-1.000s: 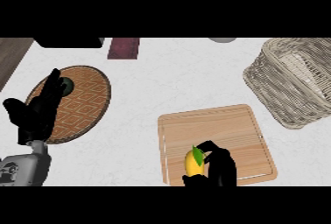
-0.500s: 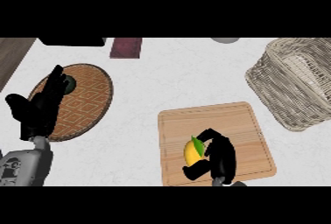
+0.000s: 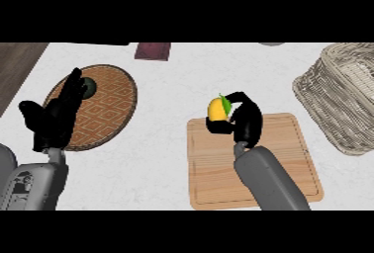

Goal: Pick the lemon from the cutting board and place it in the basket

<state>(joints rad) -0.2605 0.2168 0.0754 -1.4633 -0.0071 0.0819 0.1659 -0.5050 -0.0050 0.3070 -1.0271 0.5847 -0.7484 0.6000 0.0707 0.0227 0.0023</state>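
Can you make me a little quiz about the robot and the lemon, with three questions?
1. True or false: the lemon is already inside the basket.
2. Which hand holds the lemon? A) the left hand B) the right hand C) neither
3. Fill in the blank: the left hand shows over the round woven ____.

Key:
1. False. The lemon is in the hand, near the top edge of the cutting board, and the basket is off to the right.
2. B. Its fingers curl round the lemon.
3. Mat.
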